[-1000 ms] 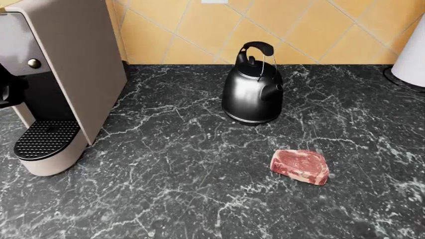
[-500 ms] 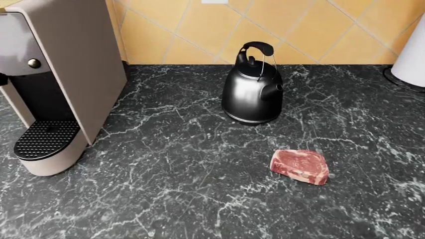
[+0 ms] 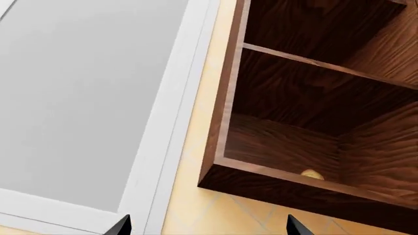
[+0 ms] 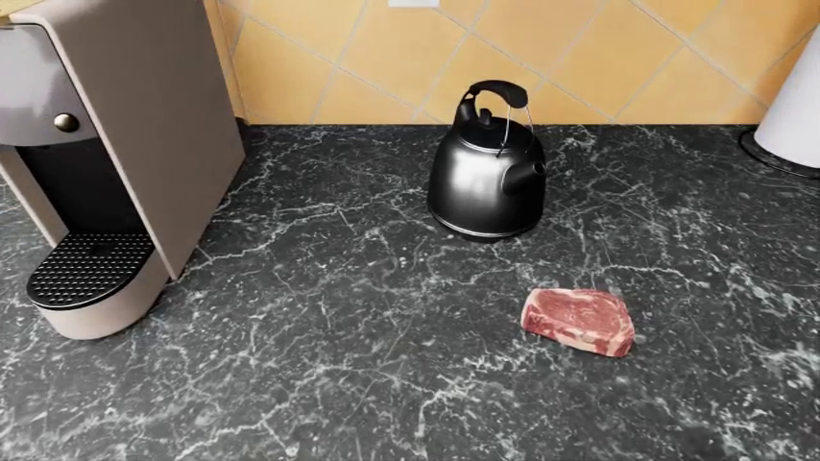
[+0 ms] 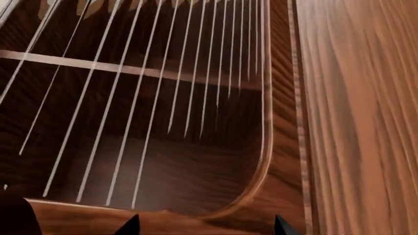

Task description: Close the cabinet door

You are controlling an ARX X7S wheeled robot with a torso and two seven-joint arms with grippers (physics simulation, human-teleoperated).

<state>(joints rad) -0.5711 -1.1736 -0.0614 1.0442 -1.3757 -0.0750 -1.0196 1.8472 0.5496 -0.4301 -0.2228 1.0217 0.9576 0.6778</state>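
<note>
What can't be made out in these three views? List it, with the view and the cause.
- Both grippers: absent from the head view; in each wrist view only the fingertips show, cut off by the frame edge.
- Small yellowish thing in the cabinet: left wrist view, mostly hidden by the cabinet's front edge.
- Cabinet door: right wrist view, too close; handle and hinge out of frame.
- White object: head view, cut off by the frame edge.
</note>
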